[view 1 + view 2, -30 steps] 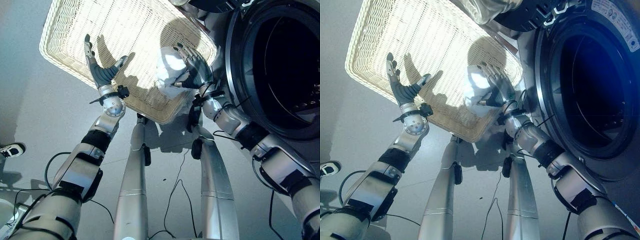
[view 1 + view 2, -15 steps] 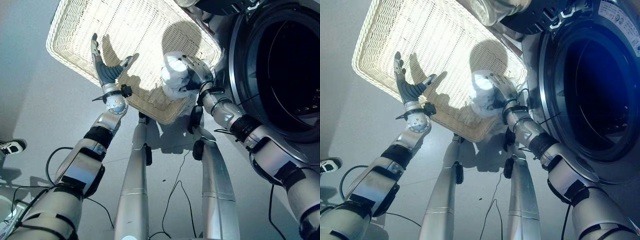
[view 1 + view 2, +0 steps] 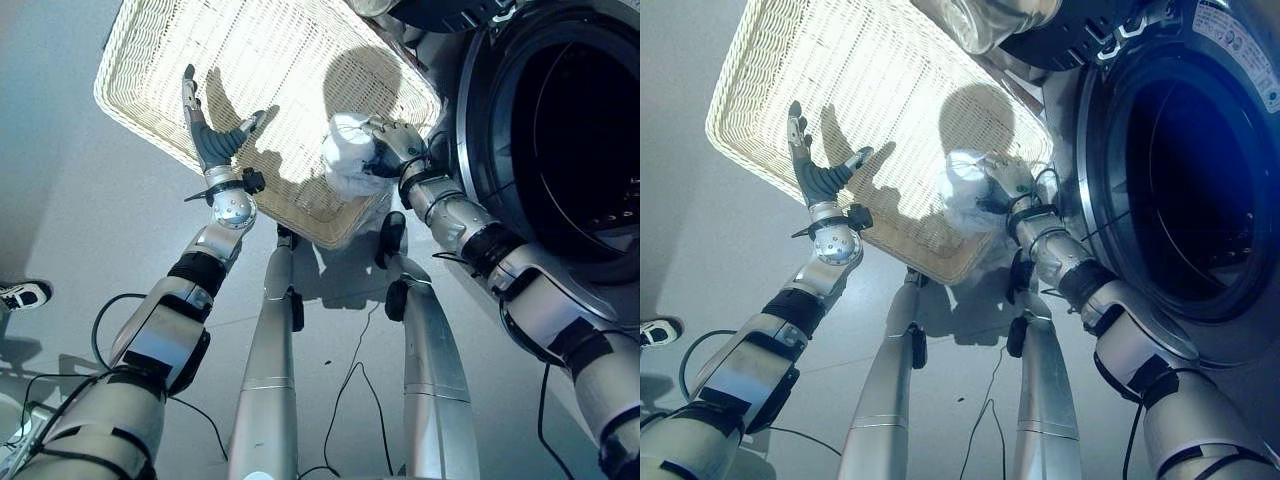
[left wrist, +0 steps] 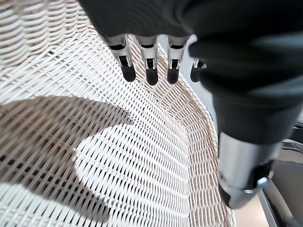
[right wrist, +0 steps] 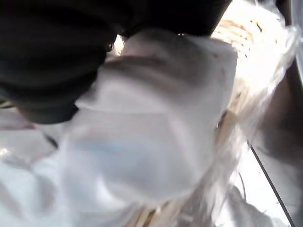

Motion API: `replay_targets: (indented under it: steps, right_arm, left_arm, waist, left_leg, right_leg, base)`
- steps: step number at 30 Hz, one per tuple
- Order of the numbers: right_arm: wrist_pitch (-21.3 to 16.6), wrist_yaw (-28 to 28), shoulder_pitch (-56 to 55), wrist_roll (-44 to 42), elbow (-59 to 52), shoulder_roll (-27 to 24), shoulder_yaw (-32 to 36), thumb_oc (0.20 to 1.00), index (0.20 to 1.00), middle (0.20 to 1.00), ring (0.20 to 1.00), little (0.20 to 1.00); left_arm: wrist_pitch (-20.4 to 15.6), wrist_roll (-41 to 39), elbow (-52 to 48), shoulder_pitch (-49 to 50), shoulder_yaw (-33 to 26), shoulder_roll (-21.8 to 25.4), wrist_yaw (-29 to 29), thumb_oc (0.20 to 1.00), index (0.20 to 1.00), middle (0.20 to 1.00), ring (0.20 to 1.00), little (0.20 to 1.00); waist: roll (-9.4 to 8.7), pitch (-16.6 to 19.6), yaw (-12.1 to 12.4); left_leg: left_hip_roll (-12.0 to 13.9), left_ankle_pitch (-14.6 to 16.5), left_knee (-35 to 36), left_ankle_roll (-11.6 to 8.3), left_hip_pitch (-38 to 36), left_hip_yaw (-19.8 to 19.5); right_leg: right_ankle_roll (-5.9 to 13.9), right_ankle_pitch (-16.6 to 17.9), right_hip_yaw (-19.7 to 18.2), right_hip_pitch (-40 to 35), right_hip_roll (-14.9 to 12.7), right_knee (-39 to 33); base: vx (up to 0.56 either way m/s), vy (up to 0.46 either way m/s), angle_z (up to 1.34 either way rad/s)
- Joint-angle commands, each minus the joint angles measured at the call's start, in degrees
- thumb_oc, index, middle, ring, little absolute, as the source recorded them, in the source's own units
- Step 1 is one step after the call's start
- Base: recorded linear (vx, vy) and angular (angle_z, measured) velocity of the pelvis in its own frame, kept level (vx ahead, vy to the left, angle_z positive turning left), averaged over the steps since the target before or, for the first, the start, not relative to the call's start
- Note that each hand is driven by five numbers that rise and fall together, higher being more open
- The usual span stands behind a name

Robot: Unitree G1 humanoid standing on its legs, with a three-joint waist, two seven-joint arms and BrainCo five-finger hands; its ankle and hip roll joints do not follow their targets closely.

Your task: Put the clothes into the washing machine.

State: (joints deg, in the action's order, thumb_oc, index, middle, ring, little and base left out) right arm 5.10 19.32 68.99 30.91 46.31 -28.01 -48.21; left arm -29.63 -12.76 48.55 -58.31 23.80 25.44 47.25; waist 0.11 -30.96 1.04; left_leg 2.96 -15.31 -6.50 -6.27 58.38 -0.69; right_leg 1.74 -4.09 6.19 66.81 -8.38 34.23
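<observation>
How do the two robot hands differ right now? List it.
1. The left robot hand has straight, spread fingers; the right robot hand is curled.
2. The left robot hand holds nothing; the right robot hand grips a white cloth.
3. The left robot hand is over the middle of the basket; the right robot hand is at the basket's corner beside the washer.
Both are over the basket.

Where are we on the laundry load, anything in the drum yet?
Nothing shows inside the washing machine drum; what can be seen of it is dark. In hand: the right hand is curled on a white garment at the wicker basket's near corner beside the washer door. The left hand hangs open over the basket, holding nothing. Left: carry the garment across and release it inside the drum.
</observation>
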Motion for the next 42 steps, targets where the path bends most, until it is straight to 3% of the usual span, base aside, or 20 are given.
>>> replay_targets:
  steps: [1,12,14,15,16,19,20,23,29,32,33,37,42]
  right_arm:
    - [-1.3,1.7,-5.2,0.0,3.4,-2.4,-3.8,0.2,0.2,0.2,0.2,0.2]
    - [-4.4,9.1,-4.4,-12.5,-0.9,-2.7,0.7,0.2,0.2,0.2,0.2,0.2]
    - [-5.2,7.8,-5.2,-23.3,-2.8,-2.6,2.4,0.2,0.2,0.2,0.2,0.2]
    - [-5.0,7.2,-5.3,-23.4,-3.1,-2.6,2.7,0.2,0.2,0.2,0.2,0.2]
    - [-6.4,6.7,-6.8,-34.2,-4.9,-2.0,5.7,0.2,0.2,0.2,0.2,0.2]
    - [-14.5,1.2,-11.2,-60.4,-9.4,0.3,14.0,0.2,0.2,0.2,0.2,0.2]
    - [-15.1,0.3,-11.5,-62.5,-9.6,0.4,14.6,0.2,0.2,0.2,0.2,0.2]
    - [-21.7,-7.3,-15.1,-79.1,-13.2,1.7,20.4,0.2,0.2,0.2,0.2,0.2]
    - [-28.7,-11.3,-18.5,-93.8,-18.8,1.3,27.7,0.2,0.2,0.2,0.2,0.2]
    - [-28.8,-11.9,-19.0,-95.0,-19.3,1.2,28.7,0.2,0.2,0.2,0.2,0.2]
    - [-32.4,-15.0,-21.1,-106.0,-19.5,0.5,34.2,0.2,0.2,0.2,0.2,0.2]
    - [-34.1,-19.1,-22.8,-117.3,-15.8,-0.4,39.9,0.2,0.2,0.2,0.2,0.2]
    - [-33.6,-15.7,-21.8,-124.1,-5.1,-2.4,44.4,0.2,0.2,0.2,0.2,0.2]
  left_arm:
    - [-3.6,-0.1,1.2,-1.9,-1.9,-1.1,1.0,1.0,1.0,1.0,1.0,1.0]
    - [-2.5,0.1,0.4,-1.9,-2.3,-1.1,0.5,1.0,1.0,1.0,1.0,1.0]
    - [-2.4,0.4,0.0,-1.6,-2.3,-1.2,0.6,1.0,1.0,1.0,1.0,1.0]
    - [-2.4,0.4,0.0,-1.6,-2.4,-1.2,0.6,1.0,1.0,1.0,1.0,1.0]
    - [-2.0,0.4,-0.7,-1.2,-2.6,-0.9,0.4,1.0,1.0,1.0,1.0,1.0]
    - [-2.0,0.3,-1.5,0.1,-3.8,0.0,-0.4,1.0,1.0,1.0,1.0,1.0]
    - [-2.0,0.4,-1.6,0.3,-3.9,0.1,-0.4,1.0,1.0,1.0,1.0,1.0]
    - [-1.3,1.2,-3.0,1.7,-4.7,0.3,-0.1,1.0,1.0,1.0,1.0,1.0]
    - [-0.1,1.6,-4.6,2.7,-4.9,1.5,0.5,1.0,1.0,1.0,1.0,1.0]
    - [-0.2,1.5,-4.6,2.9,-4.9,1.7,0.5,1.0,1.0,1.0,1.0,1.0]
    - [-0.8,1.5,-4.5,3.7,-5.5,2.8,0.1,1.0,1.0,1.0,1.0,1.0]
    - [-2.2,1.4,-3.5,4.3,-5.8,3.8,-0.4,1.0,1.0,1.0,1.0,1.0]
    - [-4.4,0.7,-0.6,3.4,-5.9,4.5,-1.2,1.0,1.0,1.0,1.0,1.0]
  waist:
    - [1.98,1.2,-0.9]
    - [2.05,1.2,-1.0]
    - [2.03,1.2,-1.0]
    - [2.04,1.2,-1.0]
    - [1.97,1.2,-1.1]
    - [1.66,1.2,-1.4]
    - [1.61,1.2,-1.4]
    - [1.18,1.2,-1.9]
    - [0.18,1.2,-2.6]
    - [0.07,1.2,-2.7]
    - [-0.45,1.2,-3.2]
    - [-0.92,1.2,-3.6]
    - [-1.17,1.2,-3.9]
  left_leg:
    - [-2.6,7.9,-8.7,-0.61,2.6,2.9]
    - [-2.9,8.0,-8.8,-0.52,2.7,2.5]
    - [-2.9,7.9,-8.8,-0.57,2.7,2.5]
    - [-2.9,7.9,-8.8,-0.58,2.7,2.5]
    - [-2.8,7.8,-8.8,-0.64,2.7,2.5]
    - [-2.7,8.0,-9.1,-0.83,2.8,2.7]
    - [-2.7,8.1,-9.1,-0.83,2.8,2.7]
    - [-2.5,8.3,-9.0,-0.82,2.4,2.9]
    - [-1.8,8.6,-8.7,-0.83,1.9,3.1]
    - [-1.7,8.7,-8.6,-0.84,1.9,3.1]
    - [-1.4,9.2,-8.4,-0.88,1.6,3.1]
    - [-1.2,9.7,-8.0,-0.99,1.3,3.1]
    - [-0.8,10.3,-7.7,-1.22,1.3,3.1]
  right_leg:
    - [6.09,9.6,2.4,-4.1,3.0,-15.0]
    - [6.17,9.9,2.1,-3.7,3.2,-14.8]
    - [6.1,9.9,2.1,-3.8,3.1,-14.9]
    - [6.08,9.9,2.1,-3.8,3.1,-14.9]
    - [5.96,9.9,2.1,-3.6,3.1,-14.6]
    - [5.75,9.8,1.9,-3.2,3.3,-14.3]
    - [5.74,9.8,1.9,-3.2,3.3,-14.3]
    - [5.76,9.8,1.9,-3.3,3.4,-14.2]
    - [6.08,10.0,1.6,-3.5,3.3,-14.2]
    - [6.12,10.0,1.6,-3.6,3.4,-14.3]
    - [6.4,10.1,1.2,-3.8,3.4,-14.6]
    - [6.69,10.4,1.0,-4.0,3.4,-15.2]
    - [6.81,10.7,1.0,-4.4,3.2,-16.3]
  base:
    - [0.0,0.0,0.0]
    - [0.0,0.0,0.0]
    - [0.0,0.0,0.0]
    - [0.0,0.0,0.0]
    - [0.0,0.0,0.0]
    - [0.01,0.014,0.05]
    - [0.0,0.0,0.0]
    - [0.0,0.0,0.0]
    - [0.0,0.0,0.0]
    - [0.0,0.0,0.0]
    - [0.0,0.0,0.0]
    - [0.0,-0.013,-0.04]
    - [0.0,-0.016,-0.05]
